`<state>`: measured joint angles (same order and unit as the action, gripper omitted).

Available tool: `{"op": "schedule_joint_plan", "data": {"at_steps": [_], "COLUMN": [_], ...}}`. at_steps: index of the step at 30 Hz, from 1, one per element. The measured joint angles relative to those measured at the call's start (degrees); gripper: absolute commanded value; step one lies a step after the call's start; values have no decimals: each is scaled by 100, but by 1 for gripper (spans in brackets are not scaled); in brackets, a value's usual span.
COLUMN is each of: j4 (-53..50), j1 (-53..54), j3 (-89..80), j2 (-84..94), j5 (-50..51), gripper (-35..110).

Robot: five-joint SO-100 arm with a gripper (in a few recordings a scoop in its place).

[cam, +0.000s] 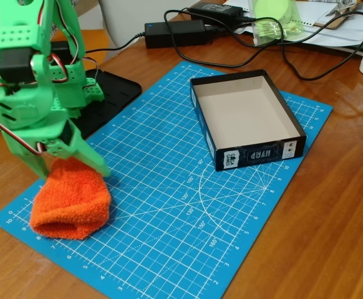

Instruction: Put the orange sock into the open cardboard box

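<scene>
At the left of the fixed view, the green gripper (69, 167) comes down onto the far end of the orange sock (71, 199), its fingers spread wide and straddling the top edge of the fabric; a firm hold is not clear. The sock lies on the blue mat (169, 237), its long axis running from the jaws toward the near edge. Well apart to the right sits the box (249, 156), empty, so the carry goes rightward and slightly away.

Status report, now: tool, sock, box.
Tool down on the orange sock, fingers straddling its top; grip unconfirmed. Sock on blue mat. Open cardboard box empty, path across mat unobstructed.
</scene>
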<state>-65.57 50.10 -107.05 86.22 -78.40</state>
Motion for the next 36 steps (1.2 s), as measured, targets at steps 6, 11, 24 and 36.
{"op": "schedule_joint_plan", "data": {"at_steps": [6,11,24,36], "j4": [229,431,721,4280], "j1": [-105,-88,-158,-2408], "j3": [9,0,466,431], "j2": [-237,-325,-264,1723], "j5": [220,448,1591,3735], "gripper": [25,0,0,0]}}
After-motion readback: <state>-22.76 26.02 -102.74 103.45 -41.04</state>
